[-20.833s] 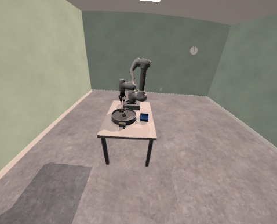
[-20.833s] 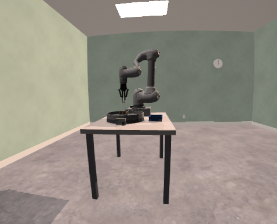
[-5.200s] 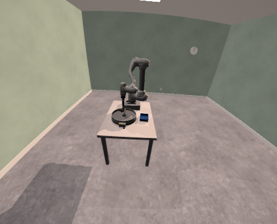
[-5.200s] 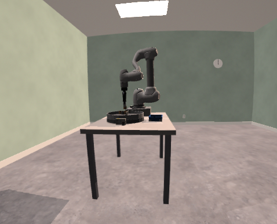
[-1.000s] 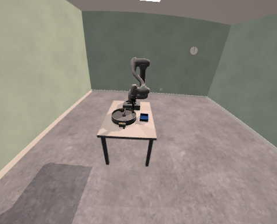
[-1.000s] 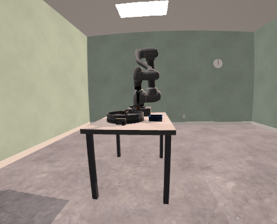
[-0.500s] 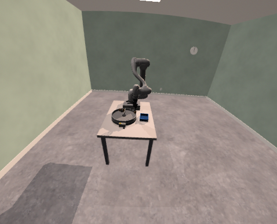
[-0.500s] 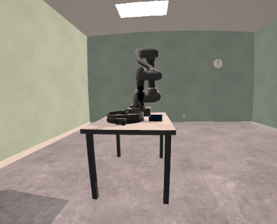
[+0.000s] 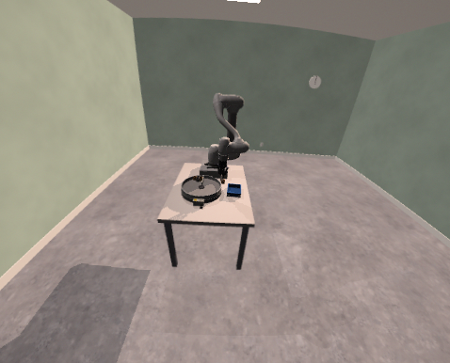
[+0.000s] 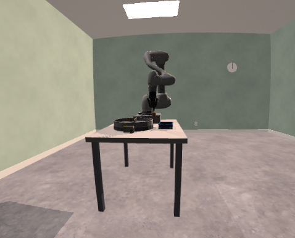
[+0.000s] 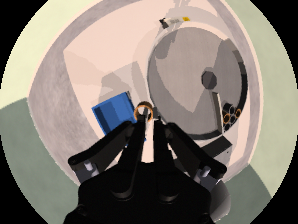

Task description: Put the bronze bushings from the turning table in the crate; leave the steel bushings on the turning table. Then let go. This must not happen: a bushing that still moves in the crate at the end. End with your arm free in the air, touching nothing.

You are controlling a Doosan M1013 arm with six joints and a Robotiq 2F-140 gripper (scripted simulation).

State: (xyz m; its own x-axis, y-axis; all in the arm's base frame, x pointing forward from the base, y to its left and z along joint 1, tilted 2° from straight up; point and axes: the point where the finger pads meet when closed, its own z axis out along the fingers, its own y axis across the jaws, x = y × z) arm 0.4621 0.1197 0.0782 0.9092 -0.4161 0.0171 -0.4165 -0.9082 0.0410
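My gripper (image 11: 150, 112) is shut on a bronze bushing (image 11: 144, 111), a small ring between the fingertips. In the wrist view it hangs between the round grey turning table (image 11: 193, 83) on the right and the blue crate (image 11: 113, 111) on the left, close to the crate's edge. Several more bushings (image 11: 229, 115) lie packed at the turning table's rim by a divider arm. In the top and exterior views the gripper (image 9: 223, 175) is low over the table between the turning table (image 9: 200, 188) and the crate (image 9: 234, 190).
The arm's base (image 9: 210, 169) stands at the back of the light table (image 9: 208, 197). A small dark block with a yellow mark (image 10: 129, 128) sits at the turning table's front rim. The table stands alone in a green-walled room.
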